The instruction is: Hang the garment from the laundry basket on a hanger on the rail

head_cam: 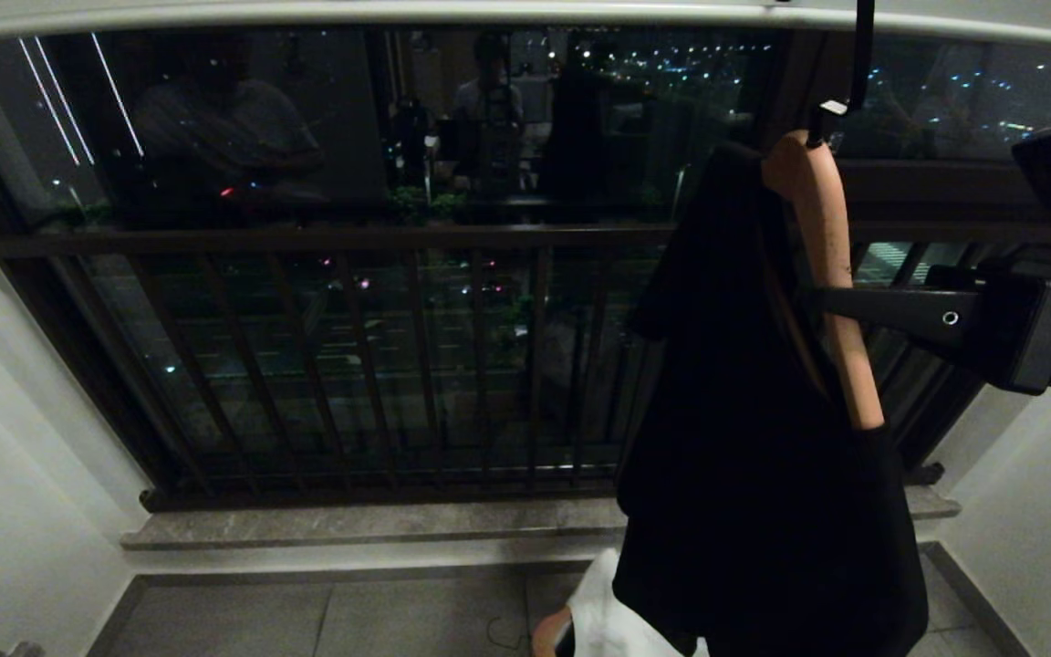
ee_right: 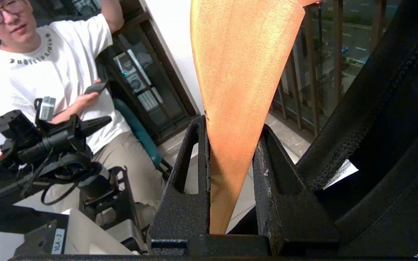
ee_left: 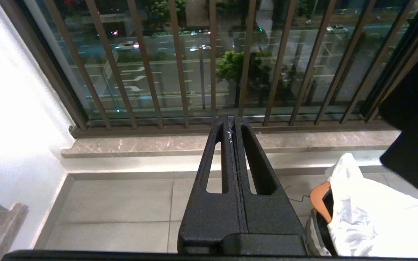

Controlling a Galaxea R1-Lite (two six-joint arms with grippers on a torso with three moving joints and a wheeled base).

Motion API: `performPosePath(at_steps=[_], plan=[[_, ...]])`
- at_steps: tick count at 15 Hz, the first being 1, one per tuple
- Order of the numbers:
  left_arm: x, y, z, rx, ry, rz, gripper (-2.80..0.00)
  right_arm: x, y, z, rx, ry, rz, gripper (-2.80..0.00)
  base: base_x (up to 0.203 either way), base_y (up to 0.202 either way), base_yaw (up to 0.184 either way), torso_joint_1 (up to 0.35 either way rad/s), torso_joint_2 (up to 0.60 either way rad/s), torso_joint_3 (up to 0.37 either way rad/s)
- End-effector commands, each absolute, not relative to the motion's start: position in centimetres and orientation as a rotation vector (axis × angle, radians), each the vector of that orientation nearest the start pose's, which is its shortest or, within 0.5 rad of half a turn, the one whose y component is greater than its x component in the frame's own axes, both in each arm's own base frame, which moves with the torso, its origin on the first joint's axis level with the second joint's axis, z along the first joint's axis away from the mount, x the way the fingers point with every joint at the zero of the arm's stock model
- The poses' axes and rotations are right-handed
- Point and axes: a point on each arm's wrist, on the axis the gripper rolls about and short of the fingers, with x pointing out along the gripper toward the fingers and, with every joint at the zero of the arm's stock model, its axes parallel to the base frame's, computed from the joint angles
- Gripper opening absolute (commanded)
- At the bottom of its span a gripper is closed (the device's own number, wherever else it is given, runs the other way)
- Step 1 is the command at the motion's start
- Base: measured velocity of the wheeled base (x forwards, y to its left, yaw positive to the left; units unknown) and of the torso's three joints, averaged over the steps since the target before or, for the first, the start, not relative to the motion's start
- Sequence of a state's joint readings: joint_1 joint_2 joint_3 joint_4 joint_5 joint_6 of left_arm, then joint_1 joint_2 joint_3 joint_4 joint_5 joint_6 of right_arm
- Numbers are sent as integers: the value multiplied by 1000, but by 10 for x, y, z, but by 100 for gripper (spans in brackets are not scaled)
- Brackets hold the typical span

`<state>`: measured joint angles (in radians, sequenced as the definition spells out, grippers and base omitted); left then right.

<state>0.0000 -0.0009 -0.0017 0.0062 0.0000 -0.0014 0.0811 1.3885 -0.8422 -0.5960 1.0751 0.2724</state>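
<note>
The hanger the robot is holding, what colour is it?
The hanger is orange-brown wood, best seen in the right wrist view.

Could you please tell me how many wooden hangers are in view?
2: one hanger under the rail, gripped by the right gripper; another in the laundry basket. Others may be hidden.

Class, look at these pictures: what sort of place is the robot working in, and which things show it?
Probably a high-rise flat's enclosed balcony used for drying laundry: a barred guard railing before a window over a night street, a rail overhead, a black garment on a wooden hanger.
</note>
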Motion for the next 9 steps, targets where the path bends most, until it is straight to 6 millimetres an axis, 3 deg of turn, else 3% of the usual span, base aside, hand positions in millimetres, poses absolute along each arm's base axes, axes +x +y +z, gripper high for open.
performPosePath(at_steps=[1, 6, 9], plan=[[-23, 0, 75, -3, 5, 0, -280, 224, 38, 276, 212, 103, 1162, -280, 0, 0, 0, 0, 0, 0], [-23, 0, 75, -2, 5, 1, -280, 241, 40, 271, 210, 94, 1164, -280, 0, 0, 0, 0, 0, 0], [-23, 0, 75, -2, 5, 0, -280, 241, 40, 267, 210, 100, 1162, -280, 0, 0, 0, 0, 0, 0]])
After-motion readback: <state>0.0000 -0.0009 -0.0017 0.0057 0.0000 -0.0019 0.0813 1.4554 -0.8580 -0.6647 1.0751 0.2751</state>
